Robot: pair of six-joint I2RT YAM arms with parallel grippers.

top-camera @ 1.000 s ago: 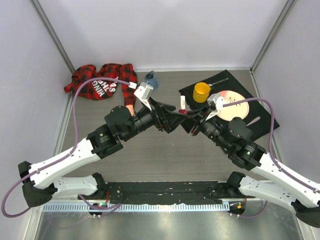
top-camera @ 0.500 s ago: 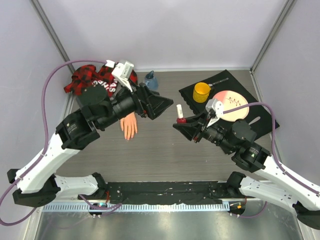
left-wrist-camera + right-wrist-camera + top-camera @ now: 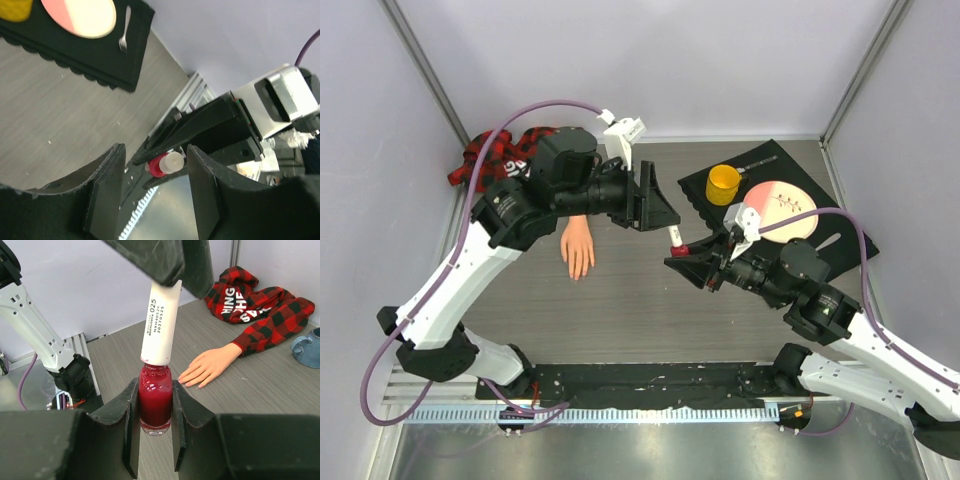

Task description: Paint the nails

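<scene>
The mannequin hand (image 3: 577, 248) lies palm down on the table, its plaid sleeve (image 3: 495, 152) running to the back left. Its pale nails (image 3: 188, 384) point left in the right wrist view. My right gripper (image 3: 154, 392) is shut on a red polish bottle (image 3: 155, 400), held upright off the table with its tall white cap (image 3: 161, 322) on. My left gripper (image 3: 665, 222) hangs over the cap's top. It is open, one finger (image 3: 105, 192) to each side of the cap (image 3: 174, 161), with a gap left on both sides.
A black mat (image 3: 825, 240) at the back right carries a yellow cup (image 3: 723, 183), a pink-and-cream plate (image 3: 782, 205) and a fork (image 3: 124, 30). A small blue cup (image 3: 306, 347) stands by the sleeve. Grey walls close in the table on three sides.
My left gripper has turned near the bottle's cap, and its jaws have narrowed. The right gripper keeps its hold on the bottle, shifted only slightly.
</scene>
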